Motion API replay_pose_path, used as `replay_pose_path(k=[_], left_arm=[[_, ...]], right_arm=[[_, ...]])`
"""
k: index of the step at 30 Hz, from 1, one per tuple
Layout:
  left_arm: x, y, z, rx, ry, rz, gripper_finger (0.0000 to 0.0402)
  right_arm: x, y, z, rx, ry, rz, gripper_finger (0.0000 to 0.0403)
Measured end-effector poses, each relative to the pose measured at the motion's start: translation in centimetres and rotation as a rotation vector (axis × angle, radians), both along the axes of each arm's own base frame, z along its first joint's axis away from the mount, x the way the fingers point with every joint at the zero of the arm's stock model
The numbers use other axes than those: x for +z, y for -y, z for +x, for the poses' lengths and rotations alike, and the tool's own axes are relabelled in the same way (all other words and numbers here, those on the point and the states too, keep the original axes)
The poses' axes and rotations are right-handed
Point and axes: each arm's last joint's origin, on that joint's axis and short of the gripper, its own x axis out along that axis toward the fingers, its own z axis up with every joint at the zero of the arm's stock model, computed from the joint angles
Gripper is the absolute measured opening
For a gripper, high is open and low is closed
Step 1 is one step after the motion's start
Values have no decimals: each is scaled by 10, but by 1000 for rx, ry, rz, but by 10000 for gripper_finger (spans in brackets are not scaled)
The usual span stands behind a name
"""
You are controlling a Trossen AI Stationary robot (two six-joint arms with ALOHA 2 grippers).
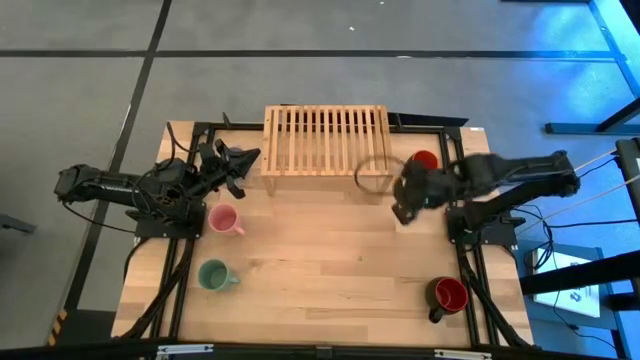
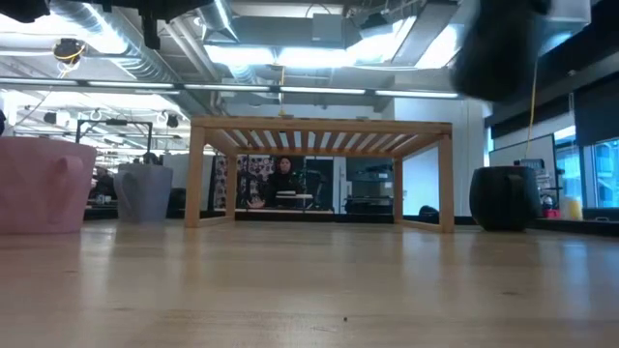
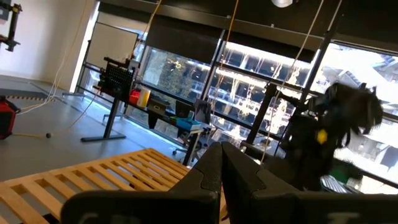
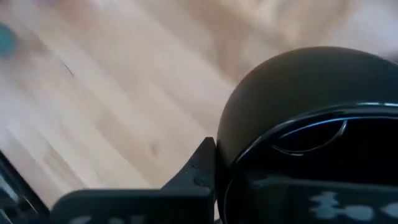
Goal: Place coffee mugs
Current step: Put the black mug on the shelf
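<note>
My right gripper (image 1: 403, 207) hangs over the table in front of the wooden rack's right end, shut on the black mug (image 4: 298, 93). The low view shows them as a dark blur (image 2: 503, 48) high above the table. A pink mug (image 1: 222, 218) and a green mug (image 1: 213, 275) stand on their bases near the left edge. One red-inside mug (image 1: 450, 293) stands near the right front, the other (image 1: 424, 160) right of the rack. The lavender mug (image 2: 143, 191) stands left of the rack. My left gripper (image 1: 243, 160) waits shut by the rack's left end. My right gripper holds the black mug with one finger (image 4: 199, 168) against its outer wall (image 4: 239, 134), just below the rim. The mug hides the other finger, so I cannot tell whether it is inside. The mug is lifted clear of the table.
The slatted wooden rack (image 1: 327, 138) stands on legs at the table's far middle, open underneath (image 2: 319, 184). Bare tabletop (image 1: 330, 260) lies in front of it, between the mugs. The arm bases sit at the left and right edges. A person sits far behind the table (image 2: 283, 179).
</note>
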Motion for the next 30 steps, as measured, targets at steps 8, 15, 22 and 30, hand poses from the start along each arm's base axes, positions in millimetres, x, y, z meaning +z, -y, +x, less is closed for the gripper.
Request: replay_pose_path(k=[8, 15, 22, 30], left_arm=[[0, 0, 0, -7, -1, 1, 0], [0, 0, 0, -9, -2, -4, 0], [-1, 0, 0, -10, -8, -4, 0], [-2, 0, 1, -8, -21, -4, 0]], right_arm=[[47, 55, 34, 108, -47, -171, 3], [64, 117, 62, 144, -88, -157, 4], [57, 181, 80, 151, -18, -62, 4], [25, 228, 85, 89, -65, 61, 6]])
